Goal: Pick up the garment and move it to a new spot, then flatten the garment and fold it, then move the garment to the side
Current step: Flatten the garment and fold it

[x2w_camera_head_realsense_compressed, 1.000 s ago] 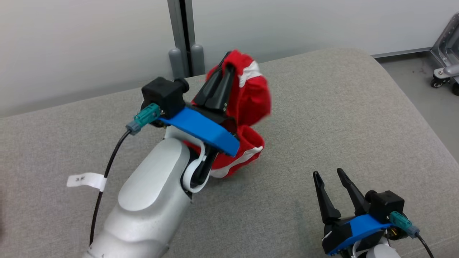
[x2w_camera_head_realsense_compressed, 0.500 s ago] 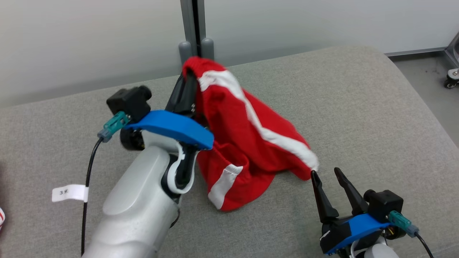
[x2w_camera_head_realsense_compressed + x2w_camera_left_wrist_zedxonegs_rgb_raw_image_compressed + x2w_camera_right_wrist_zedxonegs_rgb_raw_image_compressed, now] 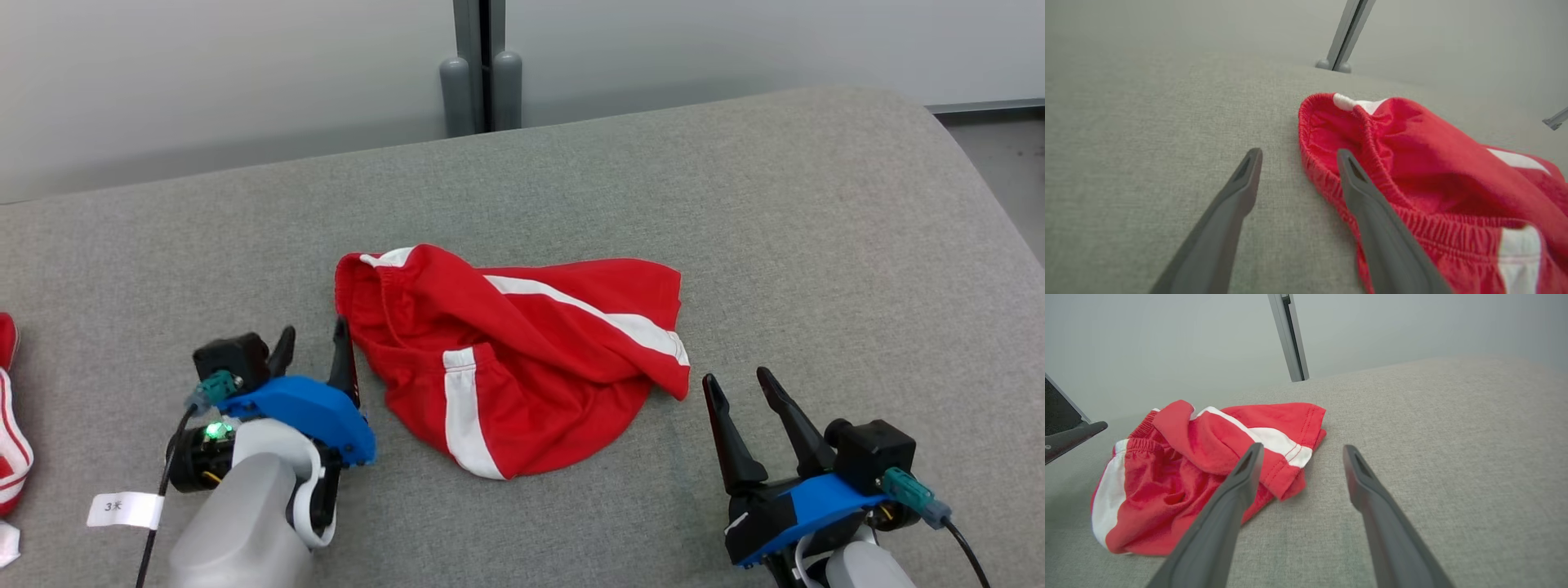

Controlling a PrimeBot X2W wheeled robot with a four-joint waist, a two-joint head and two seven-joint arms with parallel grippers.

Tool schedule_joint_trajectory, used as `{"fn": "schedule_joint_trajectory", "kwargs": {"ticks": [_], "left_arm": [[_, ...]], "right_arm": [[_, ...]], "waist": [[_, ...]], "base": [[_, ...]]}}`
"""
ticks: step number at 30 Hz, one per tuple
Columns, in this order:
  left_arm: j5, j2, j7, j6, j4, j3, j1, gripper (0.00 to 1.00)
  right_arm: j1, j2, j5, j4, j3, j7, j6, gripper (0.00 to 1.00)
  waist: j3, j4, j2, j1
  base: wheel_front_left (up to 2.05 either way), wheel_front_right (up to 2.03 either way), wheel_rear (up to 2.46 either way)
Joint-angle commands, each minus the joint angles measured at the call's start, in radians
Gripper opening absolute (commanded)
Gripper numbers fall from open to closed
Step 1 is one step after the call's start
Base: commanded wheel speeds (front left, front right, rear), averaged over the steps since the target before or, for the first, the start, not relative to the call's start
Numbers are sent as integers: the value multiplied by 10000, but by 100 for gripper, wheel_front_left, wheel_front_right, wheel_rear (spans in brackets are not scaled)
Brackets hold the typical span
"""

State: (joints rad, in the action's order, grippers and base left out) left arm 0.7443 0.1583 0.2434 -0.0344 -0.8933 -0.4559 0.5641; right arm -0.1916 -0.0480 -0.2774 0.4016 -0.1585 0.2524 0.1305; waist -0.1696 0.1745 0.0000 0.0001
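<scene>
1. The shorts (image 3: 514,359) lie in a crumpled heap on the grey cushion (image 3: 735,204), between my two grippers.
2. My left gripper (image 3: 314,328) sits low over the cushion, jaws spread and empty. Its inner finger is just beside the waistband (image 3: 359,298); I cannot tell whether it touches.
3. My right gripper (image 3: 736,376) hangs just beside the leg hem (image 3: 673,351), jaws spread wide, holding nothing.
4. One leg is flopped across the other and the white stripe (image 3: 588,310) runs slantwise, so the shorts are not flat. I take flattening to be the step in hand.
5. I judge the cloth light, thin and wholly limp. Lifted, it should sag and fold under itself. On this rough cushion it should drag rather than slide.
6. The elastic waistband looks like the thickest, firmest edge. I would pinch it with my left at the near corner, through both layers.
7. My right should take the stitched hem at its outer corner. Pulling the two holds apart would draw out the folds.
8. The risks are catching only the top layer, nipping the cushion fabric with it, or a shallow pinch slipping off.
9. Another red-and-white cloth (image 3: 12,441) lies at the far left edge, well apart; I leave it alone.
</scene>
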Motion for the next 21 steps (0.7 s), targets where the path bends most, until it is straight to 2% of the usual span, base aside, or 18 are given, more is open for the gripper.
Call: {"fn": "schedule_joint_trajectory", "kwargs": {"ticks": [1, 6, 10, 15, 21], "left_arm": [[-160, 118, -144, 156, -126, -190, -152, 100], [-781, 244, -61, 594, 385, -919, -323, 100], [-1169, 234, -645, 887, 1453, -1578, -114, 100], [-1464, 241, -2472, 1240, 2902, -2627, 124, 100], [-1577, 735, -4639, 1493, 3551, -3586, 475, 100]], "right_arm": [[-36, -43, -35, 36, 21, 59, 5, 100], [118, -43, 52, 72, 206, 69, 5, 100], [167, -43, 103, 52, 256, 59, 5, 100], [177, -45, 24, 37, 85, 26, 5, 100], [54, -46, -147, 23, -174, 27, 5, 100]], "waist": [[44, -38, 0, -1], [229, -285, 0, -1], [319, -501, 0, -1], [370, -533, 0, -1], [231, -155, 0, -1]], "base": [[0, 0, 0], [0, 0, 0], [0, 0, 0], [0, 0, 0], [0, 0, 0]]}}
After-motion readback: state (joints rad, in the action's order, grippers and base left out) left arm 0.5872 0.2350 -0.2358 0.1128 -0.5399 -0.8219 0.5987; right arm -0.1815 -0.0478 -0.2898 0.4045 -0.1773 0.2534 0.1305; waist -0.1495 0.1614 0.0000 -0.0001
